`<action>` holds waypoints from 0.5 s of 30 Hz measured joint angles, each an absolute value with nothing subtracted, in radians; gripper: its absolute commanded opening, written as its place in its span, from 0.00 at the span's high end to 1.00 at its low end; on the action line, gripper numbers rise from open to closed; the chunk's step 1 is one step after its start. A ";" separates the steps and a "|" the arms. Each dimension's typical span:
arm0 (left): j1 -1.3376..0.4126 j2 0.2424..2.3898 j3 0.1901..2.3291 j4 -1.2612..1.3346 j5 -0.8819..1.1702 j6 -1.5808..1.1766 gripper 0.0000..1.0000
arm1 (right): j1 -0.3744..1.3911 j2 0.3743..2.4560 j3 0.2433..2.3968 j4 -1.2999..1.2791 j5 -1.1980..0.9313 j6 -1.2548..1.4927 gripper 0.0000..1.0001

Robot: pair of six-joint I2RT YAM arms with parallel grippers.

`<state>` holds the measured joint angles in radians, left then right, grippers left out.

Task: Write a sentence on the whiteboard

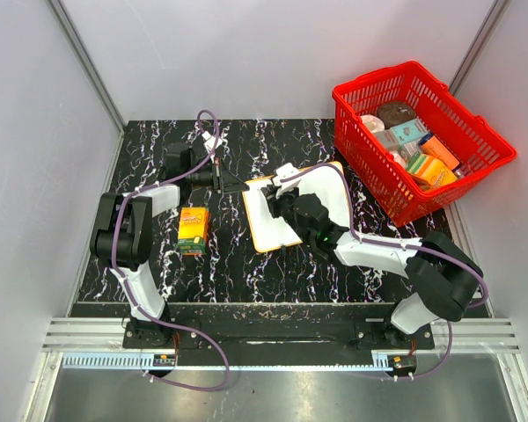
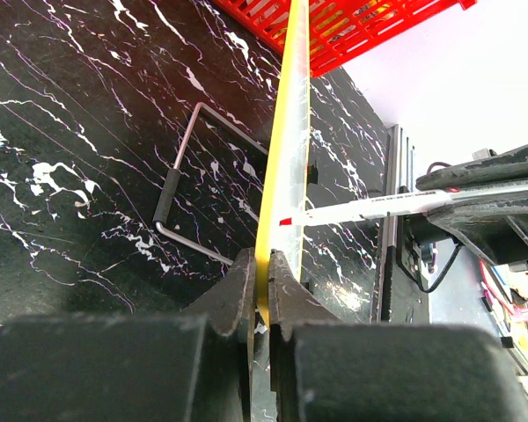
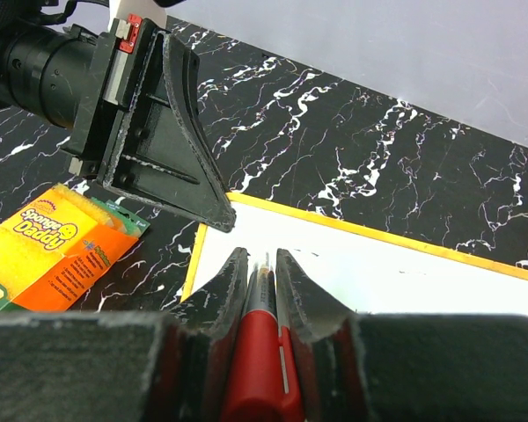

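Top view: the left arm (image 1: 128, 230) stretches forward from its base, elbow bent and forearm swung right. Its pincer (image 1: 235, 185) is clamped on the left edge of the whiteboard (image 1: 264, 220), which sits mid-bench. The right arm (image 1: 383, 251) leans low and leftward across the bench (image 1: 220, 268), with its pincer (image 1: 277, 202) over the board's face. A sponge pack (image 1: 193, 230) lies near the left arm, and a red basket (image 1: 414, 202) stands at the far right.

Left wrist view: the board's yellow rim (image 2: 286, 132) shows edge-on, and the 2 fingers of the left pincer (image 2: 262, 264) are pressed against either side of it. A marker (image 2: 378, 207) reaches in from the right pincer (image 2: 484, 189). Its red tip sits at the board's face, but contact cannot be told. A bent wire bracket (image 2: 180, 189) sticks out from the back of the board.

Right wrist view: the right pincer (image 3: 262, 264) is closed on the white-bodied marker (image 3: 260, 352), pointing about level at the white surface (image 3: 378, 272) near its corner. The left pincer (image 3: 220, 215) grips that corner, and the Sponge Daddy pack (image 3: 53, 255) lies to the left.
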<state>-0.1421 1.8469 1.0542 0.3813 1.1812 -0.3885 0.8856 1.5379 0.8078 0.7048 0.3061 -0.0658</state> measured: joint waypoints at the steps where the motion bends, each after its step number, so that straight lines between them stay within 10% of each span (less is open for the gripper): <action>1: -0.142 1.847 1.054 0.381 1.181 -0.389 1.00 | 0.886 1.538 0.807 0.705 0.306 -0.063 1.00; 15: -0.142 1.847 1.054 0.374 1.174 -0.386 1.00 | 0.889 1.512 0.764 0.698 0.306 -0.040 1.00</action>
